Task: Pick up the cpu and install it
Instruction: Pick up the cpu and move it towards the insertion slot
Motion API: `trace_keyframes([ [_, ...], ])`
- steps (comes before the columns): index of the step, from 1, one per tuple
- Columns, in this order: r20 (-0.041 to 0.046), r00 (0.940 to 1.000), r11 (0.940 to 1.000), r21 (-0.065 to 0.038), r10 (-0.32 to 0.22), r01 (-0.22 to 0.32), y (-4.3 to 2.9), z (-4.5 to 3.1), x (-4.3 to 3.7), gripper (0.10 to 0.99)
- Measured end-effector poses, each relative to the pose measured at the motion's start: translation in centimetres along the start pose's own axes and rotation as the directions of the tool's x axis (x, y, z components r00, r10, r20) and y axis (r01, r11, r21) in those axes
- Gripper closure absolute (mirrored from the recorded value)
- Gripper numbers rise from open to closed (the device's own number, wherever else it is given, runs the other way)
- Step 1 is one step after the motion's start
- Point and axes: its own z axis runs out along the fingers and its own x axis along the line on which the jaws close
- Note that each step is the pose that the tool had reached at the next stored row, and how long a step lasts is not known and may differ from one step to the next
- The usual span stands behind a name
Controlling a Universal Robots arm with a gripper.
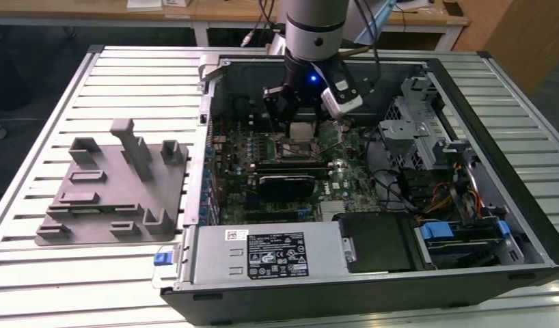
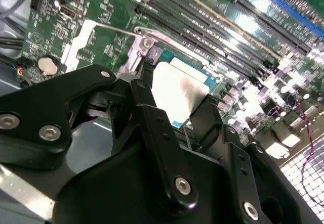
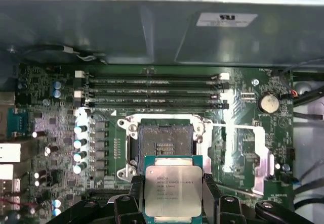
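The gripper is pinching its fingers on two opposite edges of the cpu, carrying it flat with the metal top facing up. It is hanging inside the open computer case, over the motherboard and close to the socket, not yet seated. The socket is lying open: its metal frame is swung aside and the thin lever is released. The grey tray is sitting on the bench, well apart at the exterior view's left. As I judge it, the main danger is arriving a little off or turned the wrong way, so that the chip is pressing on the socket's fine contacts and bending them. The narrow edge grip is also leaving room for the chip to tilt or slip, and the fingers are risking a knock against the socket's raised frame or the nearby memory slots while working this low. As for writing, several lines of small print are showing on the cpu's top in the first wrist view. A black and white label is lying on the power supply and a pale sticker is sitting on the case wall, but I am leaving their wording unread.
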Motion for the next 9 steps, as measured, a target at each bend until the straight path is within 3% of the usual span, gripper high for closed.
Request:
trace_keyframes([
  [5,0.0,1.0,1.0,0.0,0.0,0.0,0.59,0.35,0.12,0.545],
  [9,-0.0001,1.0,1.0,0.0,0.0,0.0,0.63,0.45,0.13,0.545],
])
